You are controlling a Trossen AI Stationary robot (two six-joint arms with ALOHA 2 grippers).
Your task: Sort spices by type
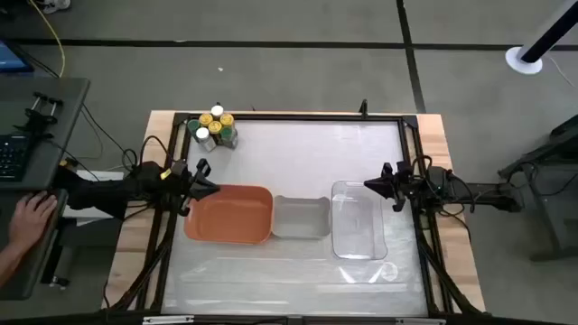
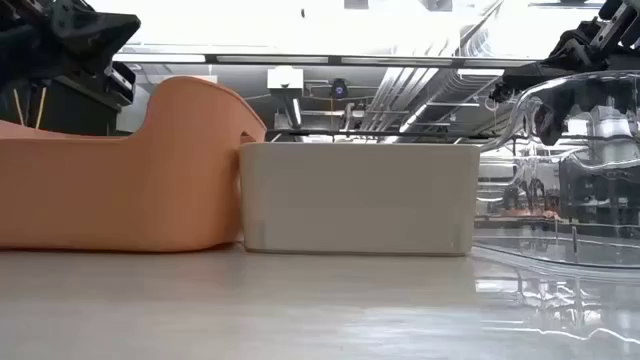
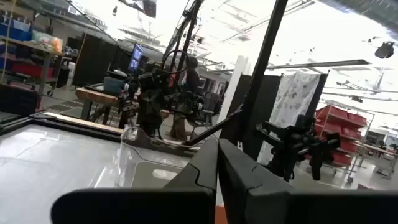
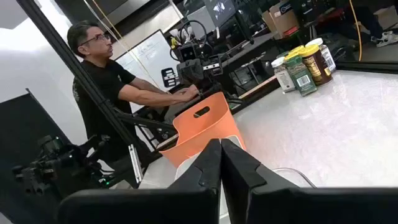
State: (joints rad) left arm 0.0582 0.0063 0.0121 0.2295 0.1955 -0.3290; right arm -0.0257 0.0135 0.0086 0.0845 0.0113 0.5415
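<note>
Several spice jars (image 1: 215, 128) with yellow, white and green lids stand bunched upright on the table's far left corner; the right wrist view shows the spice jars (image 4: 303, 67) too. My left gripper (image 1: 209, 187) is shut, raised over the left edge of the orange tray (image 1: 230, 214). My right gripper (image 1: 370, 183) is shut, raised at the far right edge of the clear tray (image 1: 358, 219). Both hold nothing. In the wrist views the left gripper (image 3: 217, 163) and the right gripper (image 4: 221, 163) show fingers together.
Orange tray, grey tray (image 1: 301, 217) and clear tray stand in a row at the table's middle. A black frame (image 1: 298, 117) runs around the table. A person's hand (image 1: 32, 217) rests at a desk left of the table; the person (image 4: 106, 74) shows beyond it.
</note>
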